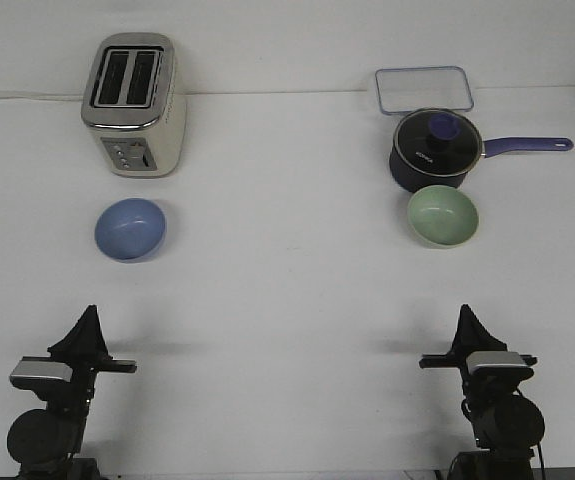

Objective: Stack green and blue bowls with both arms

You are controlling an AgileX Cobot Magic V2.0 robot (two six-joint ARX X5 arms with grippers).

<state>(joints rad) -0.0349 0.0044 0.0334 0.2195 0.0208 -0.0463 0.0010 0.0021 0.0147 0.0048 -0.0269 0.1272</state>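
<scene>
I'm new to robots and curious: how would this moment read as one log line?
stage: not started | periwinkle blue round bowl: left, by toaster | pale green round bowl: right, by saucepan | bowls: unstacked, apart

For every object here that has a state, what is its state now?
blue bowl: upright, empty, unheld
green bowl: upright, empty, beside the saucepan
saucepan: lid on
toaster: slots empty
clear container: empty
left gripper: holds nothing
right gripper: holds nothing

You are looking at a plain white matte tabletop (287, 290) under soft, even light. Behind its far edge rises a bare white wall (287, 40).
</scene>
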